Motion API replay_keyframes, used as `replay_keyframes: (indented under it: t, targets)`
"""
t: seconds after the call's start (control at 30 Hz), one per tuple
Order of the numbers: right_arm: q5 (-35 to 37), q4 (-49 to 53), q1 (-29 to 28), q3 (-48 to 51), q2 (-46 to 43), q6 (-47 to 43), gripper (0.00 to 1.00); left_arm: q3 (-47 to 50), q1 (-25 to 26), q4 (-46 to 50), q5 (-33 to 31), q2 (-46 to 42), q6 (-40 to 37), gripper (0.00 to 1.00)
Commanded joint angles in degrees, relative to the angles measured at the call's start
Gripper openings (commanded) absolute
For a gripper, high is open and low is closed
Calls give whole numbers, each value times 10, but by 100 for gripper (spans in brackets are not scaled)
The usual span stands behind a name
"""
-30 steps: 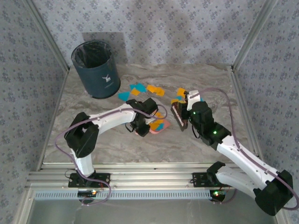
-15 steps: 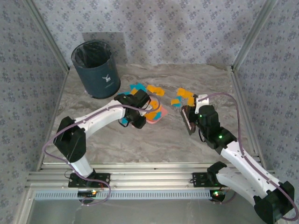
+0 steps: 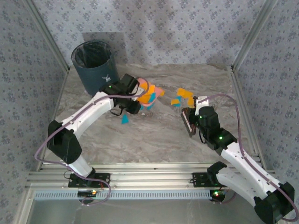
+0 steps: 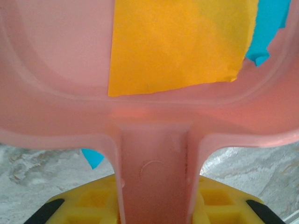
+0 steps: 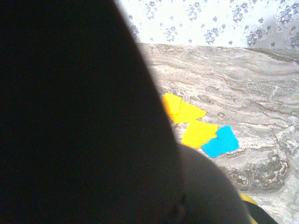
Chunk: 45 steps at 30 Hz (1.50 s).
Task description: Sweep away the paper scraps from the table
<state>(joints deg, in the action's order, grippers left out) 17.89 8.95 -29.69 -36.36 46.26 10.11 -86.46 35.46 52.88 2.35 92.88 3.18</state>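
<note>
My left gripper [image 3: 132,97] is shut on the handle [image 4: 154,177] of the pink dustpan [image 3: 149,96], held above the table [image 3: 140,140] beside the bin. An orange scrap [image 4: 177,42] and a teal scrap [image 4: 271,28] lie in the pan. One teal scrap [image 3: 124,119] lies on the table below it. Several orange and teal paper scraps [image 3: 182,97] lie at the back right, with orange pieces [image 5: 198,133] and a teal piece [image 5: 220,141] close by in the right wrist view. My right gripper [image 3: 198,113] is shut on a dark brush [image 3: 188,121] just in front of them.
A dark blue bin [image 3: 95,70] with a black liner stands at the back left, close to the raised pan. Aluminium rails [image 3: 140,177] edge the table, and wallpapered walls close it in on three sides. The brush [image 5: 84,116] blocks the left part of the right wrist view.
The left arm has lifted the dustpan and carried it back and left toward the bin. A teal scrap now lies where the pan was. The right arm moved the brush slightly right and toward the front.
</note>
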Motion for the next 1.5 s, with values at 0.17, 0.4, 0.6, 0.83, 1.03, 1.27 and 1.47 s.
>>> replay_keyframes:
  t: [0.17, 0.4, 0.6, 0.83, 1.03, 1.27, 1.47]
  targets:
    - [-15, 1, 5, -2, -3, 9, 0, -80, -50, 23, 42, -20, 14, 0]
    - [-26, 2, 7, -2, 7, 14, 0, -140, -95, 41, 69, -6, 23, 0]
    - [-32, -3, 8, -5, 15, 14, 0, -182, -133, 44, 97, 5, 34, 0]
    - [-34, 1, 8, -5, 17, 18, 0, -228, -174, 36, 156, 24, 67, 0]
    - [-32, 2, 8, -5, 16, 20, 0, -250, -217, 21, 213, 43, 118, 0]
    - [-31, 3, 8, -3, 16, 21, 0, -249, -264, -12, 289, 48, 163, 0]
    - [-32, 3, 8, -3, 17, 22, 0, -236, -299, -50, 346, 48, 205, 0]
